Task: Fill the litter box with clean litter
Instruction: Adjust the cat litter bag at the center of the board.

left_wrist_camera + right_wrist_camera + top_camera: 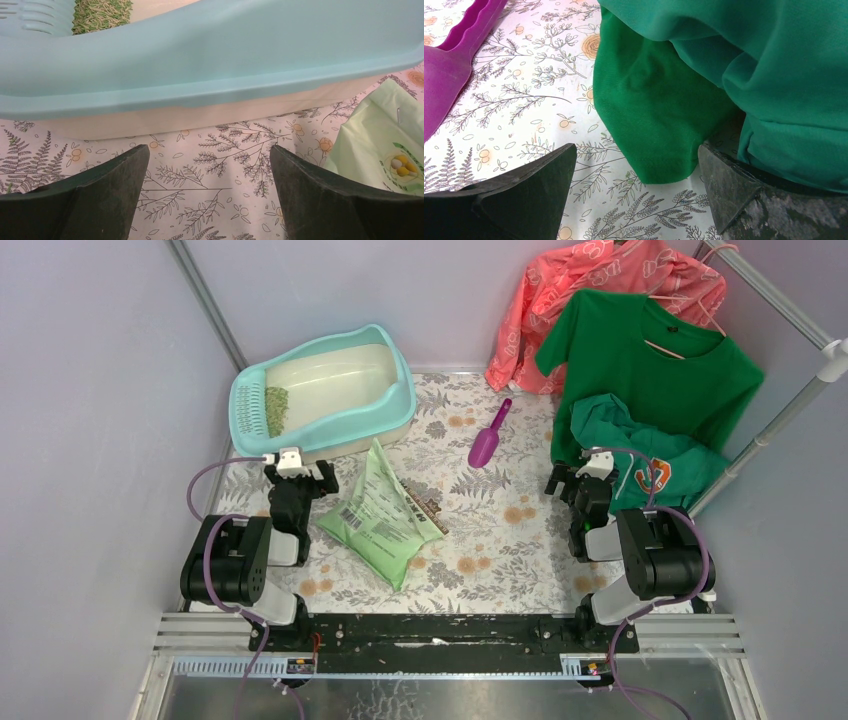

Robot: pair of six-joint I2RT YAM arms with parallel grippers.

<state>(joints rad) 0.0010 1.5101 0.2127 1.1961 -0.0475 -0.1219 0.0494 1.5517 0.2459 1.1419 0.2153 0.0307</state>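
Your left claw (210,150) and right claw (636,150) are hovering spread and empty; the litter box (225,50) is sitting just ahead of the left, the bag (380,520) to its right, likely handy for pouring.

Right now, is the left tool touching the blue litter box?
Apart. The left wrist view shows the left tool open, with a strip of flowery tablecloth showing between it and the litter box wall.
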